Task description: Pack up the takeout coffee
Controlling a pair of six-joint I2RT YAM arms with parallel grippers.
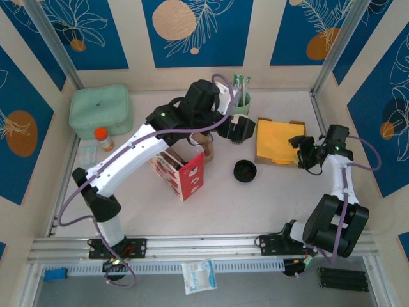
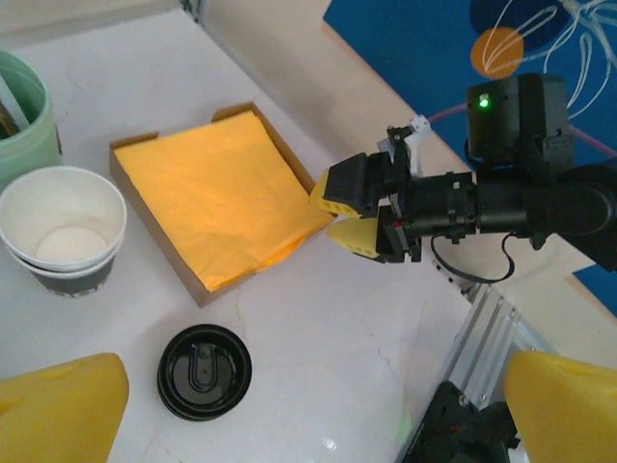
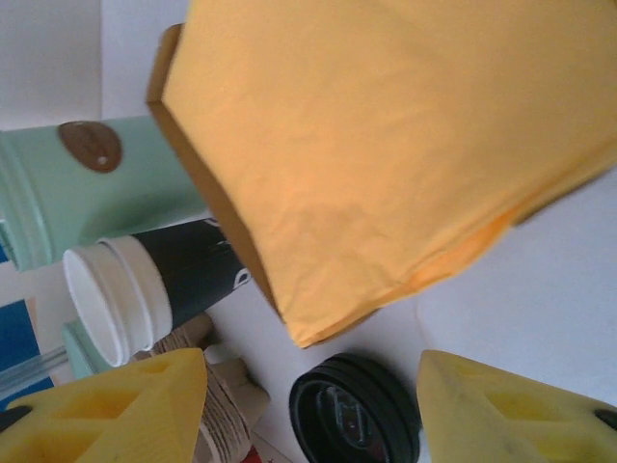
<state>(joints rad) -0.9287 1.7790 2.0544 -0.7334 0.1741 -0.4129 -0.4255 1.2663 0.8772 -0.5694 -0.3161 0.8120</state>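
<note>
My left gripper [image 2: 308,424] wide, empty; right gripper [image 2: 349,214] half-open, empty. Stacked lids [image 2: 204,371], stacked tan cup [image 1: 206,148] carriers, two nested black cups [image 2: 63,231].

Overhead camera looks down; both wrist cameras, close in, share the black lids [image 2: 203,371].

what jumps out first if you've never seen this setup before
The bright orange-yellow paper in its cardboard tray at the back right grabs the eye, with the right gripper open at its corner. Next comes the left arm, stretched across the middle past a red and white paper bag, and a stack of black lids lying on the white table in front of the tray.
</note>
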